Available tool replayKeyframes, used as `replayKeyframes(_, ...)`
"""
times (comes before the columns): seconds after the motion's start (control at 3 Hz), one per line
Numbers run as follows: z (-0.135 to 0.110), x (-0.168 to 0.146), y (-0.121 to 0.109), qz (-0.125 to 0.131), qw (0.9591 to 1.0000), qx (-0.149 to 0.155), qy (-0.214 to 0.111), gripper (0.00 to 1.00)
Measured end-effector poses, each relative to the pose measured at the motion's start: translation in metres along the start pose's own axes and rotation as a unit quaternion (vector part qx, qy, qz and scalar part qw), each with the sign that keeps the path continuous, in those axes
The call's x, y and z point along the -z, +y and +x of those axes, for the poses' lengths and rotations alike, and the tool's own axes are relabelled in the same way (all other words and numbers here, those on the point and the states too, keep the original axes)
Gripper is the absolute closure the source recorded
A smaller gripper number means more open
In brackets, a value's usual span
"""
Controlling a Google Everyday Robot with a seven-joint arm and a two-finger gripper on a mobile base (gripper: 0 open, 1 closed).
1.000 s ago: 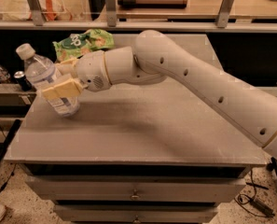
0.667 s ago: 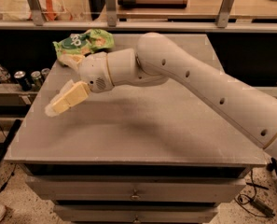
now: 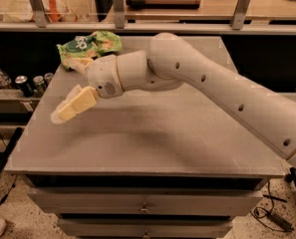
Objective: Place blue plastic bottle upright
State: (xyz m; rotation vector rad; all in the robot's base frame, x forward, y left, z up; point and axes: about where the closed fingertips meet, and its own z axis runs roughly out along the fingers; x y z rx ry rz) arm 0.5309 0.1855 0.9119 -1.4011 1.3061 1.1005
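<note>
My gripper hangs low over the left part of the grey table, near its left edge. Its yellowish fingers are spread apart with nothing between them. The white arm reaches in from the right across the table. The blue plastic bottle is out of view: it is neither on the table nor in the gripper.
A crumpled green snack bag lies at the table's back left, just behind the wrist. On a lower shelf to the left stand a tiny water bottle and three drink cans. A shelf with a rail runs behind the table.
One second ago the gripper held the bottle upright at the table's left edge. The bottle is gone from view now, and the gripper is empty and tilted down-left.
</note>
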Motion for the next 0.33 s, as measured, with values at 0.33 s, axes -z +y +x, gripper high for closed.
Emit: replayKeyframes(0.33, 0.0, -0.0001, 0.0, 0.0, 1.0, 0.0, 0.0, 0.0)
